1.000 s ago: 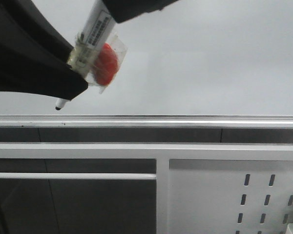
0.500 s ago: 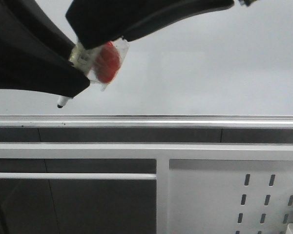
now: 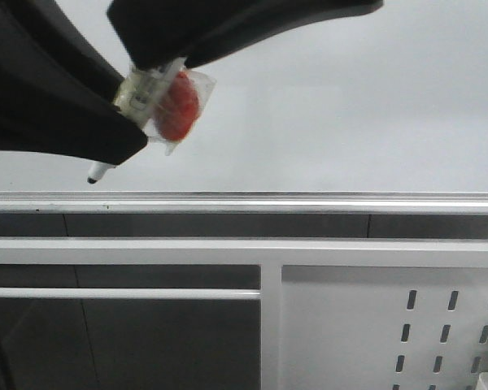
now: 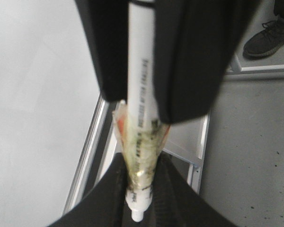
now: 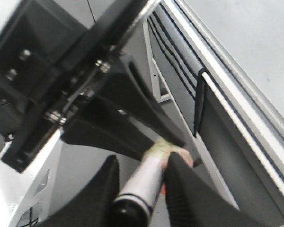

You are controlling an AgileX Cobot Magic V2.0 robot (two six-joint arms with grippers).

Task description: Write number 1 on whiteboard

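Both my left end effector (image 3: 106, 134) and right end effector (image 3: 159, 61) are clamped on the marker (image 4: 141, 101); blank whiteboard (image 3: 350, 106), so fighting grips could twist the tip off-line.

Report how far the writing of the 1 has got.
Done: the marker is uncapped, tip bare, gripped by the left gripper, with the right gripper on its upper barrel. In hand: tip low near the whiteboard. Left: the whole stroke; no ink shows.

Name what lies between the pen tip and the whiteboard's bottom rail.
Nothing: the front view shows only bare whiteboard between the pen tip and the rail.
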